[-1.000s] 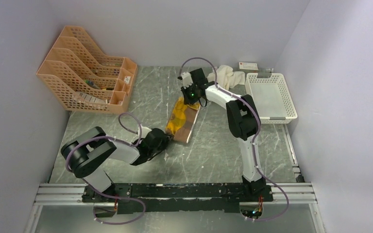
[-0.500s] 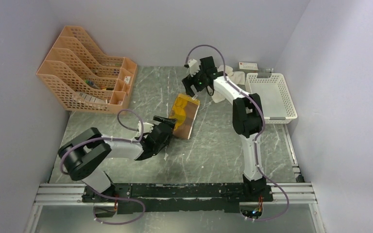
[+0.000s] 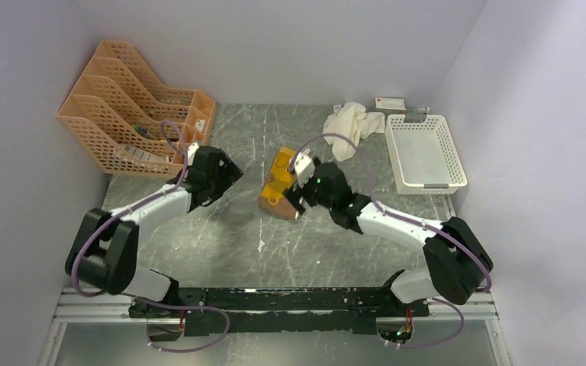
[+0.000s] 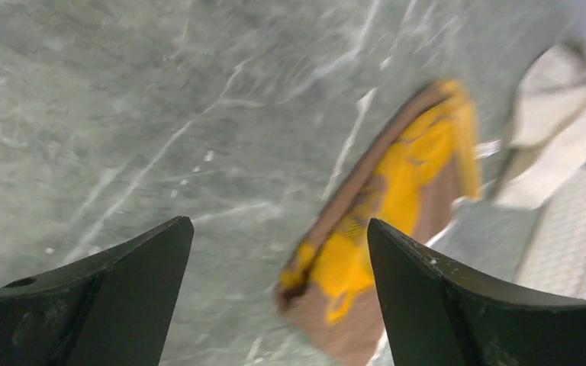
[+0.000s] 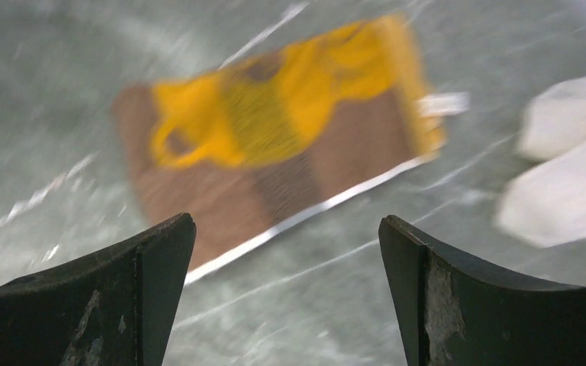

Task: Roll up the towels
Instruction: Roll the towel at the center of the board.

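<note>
Grey marbled tabletop (image 3: 221, 244) carries the brown-and-mustard towel (image 3: 278, 187) lying flat mid-table, with the cream towel (image 3: 349, 122) bunched further back. The left gripper (image 4: 280, 221) and right gripper (image 5: 286, 217) both gape wide, holding nothing. The cloth looks soft, light and limp, probably best pinched at a short edge's corners.

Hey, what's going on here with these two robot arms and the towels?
Two arms are meant to roll towels, but nothing is rolled yet. The brown and yellow towel lies flat on the table. The right gripper hovers at it, fingers open; the left gripper, also open, is off to the left, holding nothing. The cream-white towel sits crumpled at the back beside the white basket.
</note>
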`<move>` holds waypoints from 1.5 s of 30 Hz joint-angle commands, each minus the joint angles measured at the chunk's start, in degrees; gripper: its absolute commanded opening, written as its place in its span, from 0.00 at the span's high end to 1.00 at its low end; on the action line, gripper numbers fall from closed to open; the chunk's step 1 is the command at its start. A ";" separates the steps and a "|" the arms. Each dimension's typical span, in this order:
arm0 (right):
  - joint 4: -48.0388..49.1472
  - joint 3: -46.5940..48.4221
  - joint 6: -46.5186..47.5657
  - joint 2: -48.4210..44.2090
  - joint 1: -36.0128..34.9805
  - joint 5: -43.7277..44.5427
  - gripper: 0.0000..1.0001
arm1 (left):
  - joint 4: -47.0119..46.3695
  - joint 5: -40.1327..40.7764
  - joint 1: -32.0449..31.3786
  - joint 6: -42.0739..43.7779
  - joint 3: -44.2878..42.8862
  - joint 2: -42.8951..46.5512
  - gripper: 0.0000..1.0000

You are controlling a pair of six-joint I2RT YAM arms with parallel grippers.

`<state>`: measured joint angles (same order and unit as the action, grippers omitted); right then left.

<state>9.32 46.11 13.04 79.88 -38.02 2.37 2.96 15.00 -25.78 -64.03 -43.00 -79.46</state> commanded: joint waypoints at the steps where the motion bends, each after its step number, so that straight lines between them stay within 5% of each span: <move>1: 5.09 -6.34 -2.20 -1.33 -4.91 -0.42 0.10 | 7.07 -20.35 5.09 17.45 -4.57 -6.95 0.06; 8: 0.68 -0.01 1.76 6.78 -10.04 -1.48 0.17 | 3.09 -32.07 7.97 18.23 -4.94 -11.99 0.04; 32: -9.12 10.59 0.10 24.13 -12.87 -3.52 0.51 | 2.83 -37.79 12.29 21.32 -1.54 -11.03 0.03; 40: -13.13 14.72 -1.42 28.69 -12.63 -2.62 1.00 | 1.07 -40.43 12.86 20.72 -1.03 -12.33 0.05; 45: -13.55 15.91 -6.38 28.16 -9.33 -11.70 1.00 | 1.28 -40.44 12.86 22.73 -2.05 -12.08 0.07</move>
<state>-1.52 60.84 11.42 107.00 -49.71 -1.17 5.50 -23.64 -13.43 -43.38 -44.45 -91.42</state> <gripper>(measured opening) 0.027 0.932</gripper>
